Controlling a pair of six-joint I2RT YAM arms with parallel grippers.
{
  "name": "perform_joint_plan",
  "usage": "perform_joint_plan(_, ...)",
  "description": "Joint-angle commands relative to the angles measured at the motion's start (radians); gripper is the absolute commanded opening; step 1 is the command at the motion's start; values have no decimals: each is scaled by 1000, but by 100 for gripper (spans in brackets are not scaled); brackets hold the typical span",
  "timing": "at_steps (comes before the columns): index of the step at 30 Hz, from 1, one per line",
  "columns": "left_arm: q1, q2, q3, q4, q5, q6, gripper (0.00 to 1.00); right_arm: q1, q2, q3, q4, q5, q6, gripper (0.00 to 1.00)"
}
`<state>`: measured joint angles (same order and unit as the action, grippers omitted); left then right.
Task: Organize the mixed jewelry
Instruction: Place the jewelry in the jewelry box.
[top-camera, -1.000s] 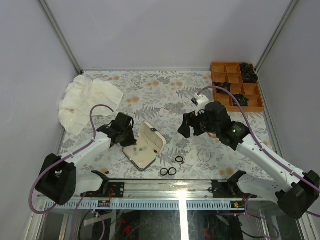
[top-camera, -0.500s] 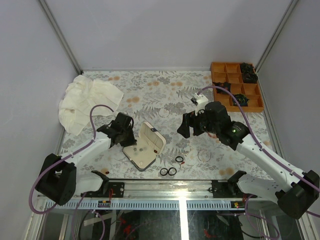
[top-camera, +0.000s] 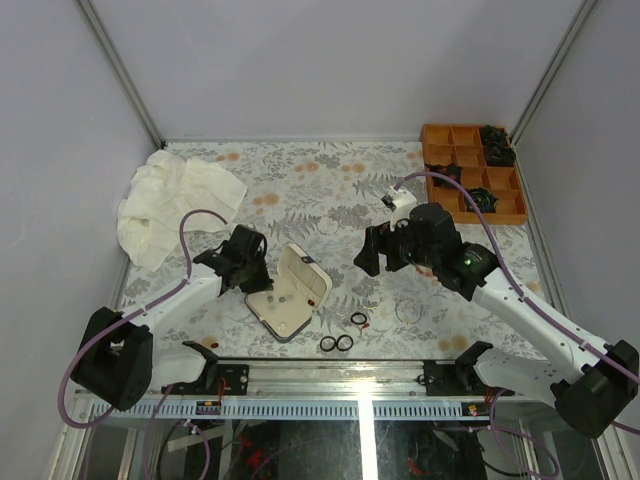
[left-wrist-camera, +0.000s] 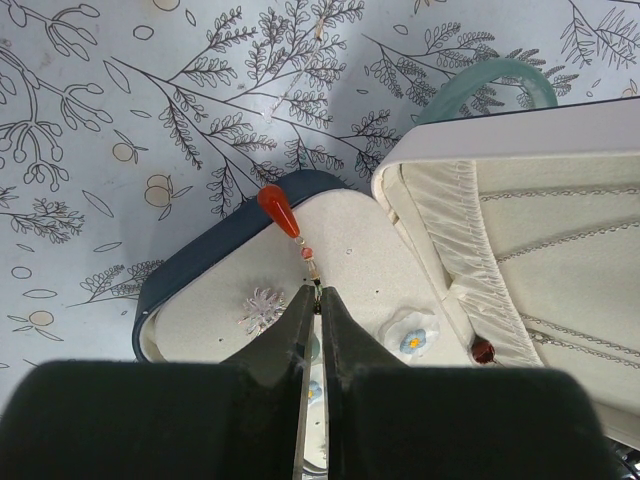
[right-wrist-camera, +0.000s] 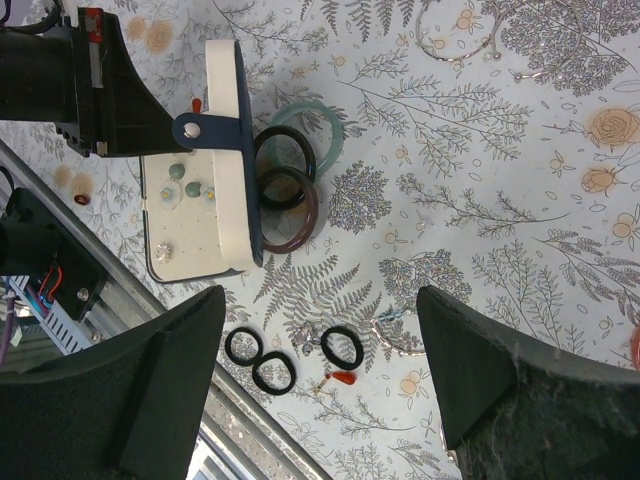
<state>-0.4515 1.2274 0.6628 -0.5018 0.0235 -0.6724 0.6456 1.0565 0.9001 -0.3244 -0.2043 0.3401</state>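
Observation:
The mixed jewelry lies loose on the floral table. Three black rings (right-wrist-camera: 246, 346) (right-wrist-camera: 274, 373) (right-wrist-camera: 342, 346), a red drop earring (right-wrist-camera: 342, 380) and a thin clear hoop (right-wrist-camera: 398, 338) sit beneath my right gripper (right-wrist-camera: 330, 375), which hangs open and empty above them. My left gripper (left-wrist-camera: 313, 292) is shut on the hook of a second red drop earring (left-wrist-camera: 278, 212), over the cream lining at the open case's (top-camera: 290, 290) back left corner. A sparkly stud (left-wrist-camera: 263, 308) and a blue flower stud (left-wrist-camera: 413, 333) rest in the case.
Green, dark and maroon bangles (right-wrist-camera: 292, 170) lie stacked behind the case lid. An orange compartment tray (top-camera: 470, 172) stands at the back right and a crumpled white cloth (top-camera: 175, 200) at the back left. Another clear hoop (top-camera: 328, 226) lies mid-table. A metal rail (top-camera: 330, 375) runs along the near edge.

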Motion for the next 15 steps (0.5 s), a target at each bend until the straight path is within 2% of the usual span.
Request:
perform_joint_plan(1,7,-3,1,-10,0,-2,2,-8,-3,3,47,-27,6,84)
perform_joint_plan(15,17,-14,-4,-19,12,-21,4,-8,-4,-1,49,-29,7,84)
